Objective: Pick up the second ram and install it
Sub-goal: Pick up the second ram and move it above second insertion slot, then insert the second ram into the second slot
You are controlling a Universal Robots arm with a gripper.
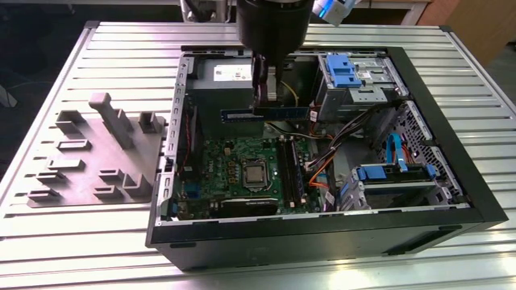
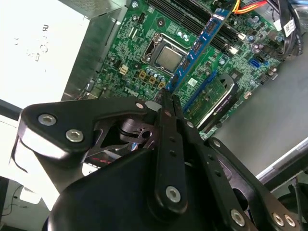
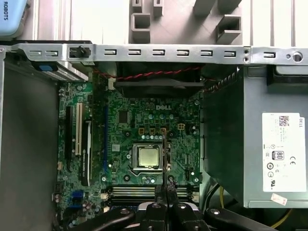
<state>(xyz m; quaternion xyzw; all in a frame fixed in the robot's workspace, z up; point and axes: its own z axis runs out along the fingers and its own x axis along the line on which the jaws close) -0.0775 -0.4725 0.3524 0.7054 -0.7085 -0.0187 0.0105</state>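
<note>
Second ram (image 1: 286, 113): held level above open computer case (image 1: 475, 199), hand (image 1: 262, 107) clamped on it, over motherboard (image 1: 234, 160). Below: processor (image 1: 255, 175), black memory slots (image 1: 292, 172); cable bundle (image 1: 322, 160) just beside slots. Grey fixture tray (image 1: 89, 163) on bench (image 1: 121, 45), exterior view's left.

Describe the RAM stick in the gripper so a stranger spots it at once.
Look in the open case, near the grey power supply. The RAM stick hangs level in the gripper above the motherboard: a thin blue strip, unlike the black slots below.
</note>
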